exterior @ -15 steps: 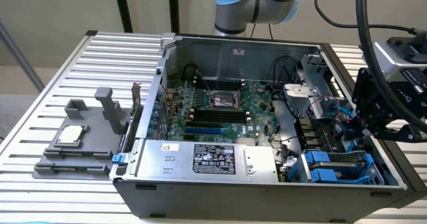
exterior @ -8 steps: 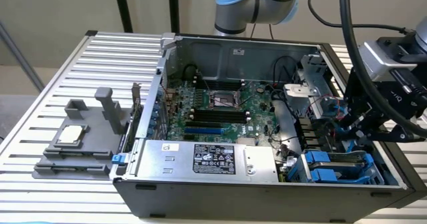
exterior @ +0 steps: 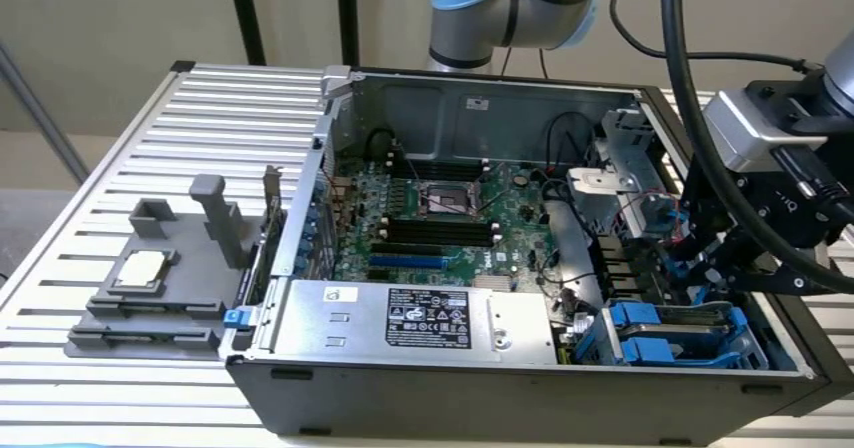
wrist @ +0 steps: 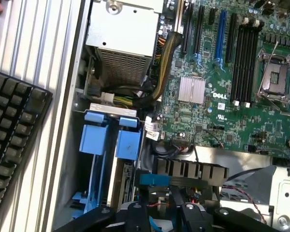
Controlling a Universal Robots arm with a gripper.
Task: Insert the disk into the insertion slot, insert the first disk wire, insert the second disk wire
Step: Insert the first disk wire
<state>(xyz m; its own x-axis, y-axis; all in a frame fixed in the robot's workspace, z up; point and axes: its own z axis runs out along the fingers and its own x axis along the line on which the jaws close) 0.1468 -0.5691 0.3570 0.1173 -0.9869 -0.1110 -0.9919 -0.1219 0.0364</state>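
Wrist view: the gripper (wrist: 160,207) hangs low inside the open computer case (exterior: 534,388). A short bright blue strip (wrist: 154,180) lies crosswise right at the tips of its jaws. Whether the jaws are closed on it or merely stand around it, I cannot tell. Just to one side of the jaws is the insertion slot (wrist: 94,140), a grey metal bay with two blue tabs at its mouth and blue rails running down into it. Between those rails shows a narrow pale face with dark marks, which looks like the disk (wrist: 124,181) standing in the slot; its label cannot be made out. So the disk is beside the jaws, not between them, near the tips but apart from them. Just past the blue strip runs a dark ribbed block (wrist: 193,169), with thin red and black wires (wrist: 234,191) next to it. Farther from the jaws spreads the green board (wrist: 222,111), carrying a small silver finned heat sink (wrist: 191,89), long black slots (wrist: 244,63) and a square socket (wrist: 275,72). Beyond the slot, a thick sleeved cable (wrist: 166,63) leads towards the silver power box (wrist: 121,38). Outside the case, a black keyboard (wrist: 14,130) lies on the ribbed metal table (wrist: 43,48). In the exterior view the gripper is at the exterior view's right, above the corner with the blue bay. A grey stand (exterior: 174,308) holding a chip rests on the table across the case, well apart from the jaws.
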